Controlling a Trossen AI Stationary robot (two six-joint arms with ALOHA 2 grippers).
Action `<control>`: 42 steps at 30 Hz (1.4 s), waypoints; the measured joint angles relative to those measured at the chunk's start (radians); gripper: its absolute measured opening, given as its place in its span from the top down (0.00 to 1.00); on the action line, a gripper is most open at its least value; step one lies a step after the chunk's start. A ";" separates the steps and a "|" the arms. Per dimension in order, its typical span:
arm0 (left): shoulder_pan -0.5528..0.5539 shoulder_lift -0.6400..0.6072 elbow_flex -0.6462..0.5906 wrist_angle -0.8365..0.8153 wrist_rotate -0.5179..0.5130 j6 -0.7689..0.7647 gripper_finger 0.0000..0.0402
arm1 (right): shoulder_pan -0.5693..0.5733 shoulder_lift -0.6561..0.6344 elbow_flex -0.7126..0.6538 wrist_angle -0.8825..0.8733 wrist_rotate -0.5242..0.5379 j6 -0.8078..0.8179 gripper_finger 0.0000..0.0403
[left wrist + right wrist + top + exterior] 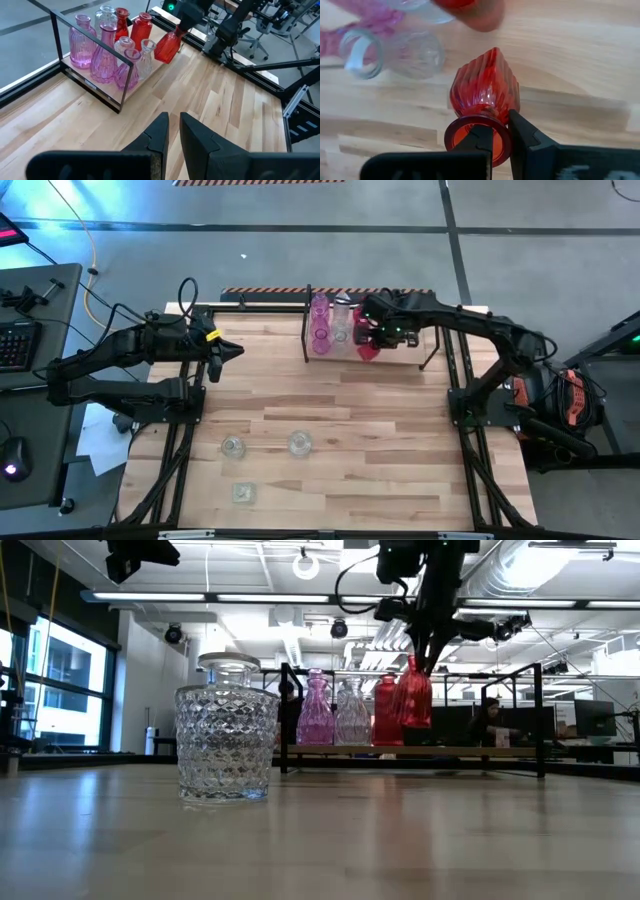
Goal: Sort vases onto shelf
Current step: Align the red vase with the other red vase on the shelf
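The shelf (pixel 306 335) stands at the table's far middle. On its board stand pink vases (pixel 80 42), clear vases (pixel 145 60) and red vases (pixel 142 25). My right gripper (pixel 500 122) is over the shelf's near right part, shut on a ribbed red vase (pixel 367 348). That vase hangs beside the standing ones (pixel 413 695). My left gripper (pixel 232 350) waits above the table's far left. Its fingers (pixel 162 132) are almost together, with nothing between them. My right gripper holds the red vase by the rim of its mouth (pixel 500 142), one finger inside the mouth and one outside. The fingers come from above, pointing steeply down. The vase hangs below them, tilted (pixel 167 47), clear of the shelf board in the low view.
Three clear glass vessels stand on the table's near left: two side by side (pixel 233 446), (pixel 299 443) and one nearer the front edge (pixel 243 493). One of them looms close in the low view (pixel 226 740). A person (pixel 490 720) sits in the room behind.
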 joint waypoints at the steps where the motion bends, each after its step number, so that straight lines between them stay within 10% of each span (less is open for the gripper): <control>1: 0.000 0.000 0.000 -0.001 0.000 0.000 0.91 | 0.006 0.005 0.000 0.014 -0.004 -0.021 0.99; 17: 0.000 0.000 0.000 -0.006 0.000 0.011 0.91 | 0.108 0.008 0.000 -0.090 -0.098 -0.678 0.99; 32: 0.000 0.044 0.000 0.003 -0.127 -0.150 0.91 | 0.084 0.008 0.000 -0.068 0.132 -1.662 0.99; 42: 0.000 0.147 0.000 0.018 -0.137 -0.248 0.91 | 0.044 0.008 0.000 0.026 0.110 -1.842 0.99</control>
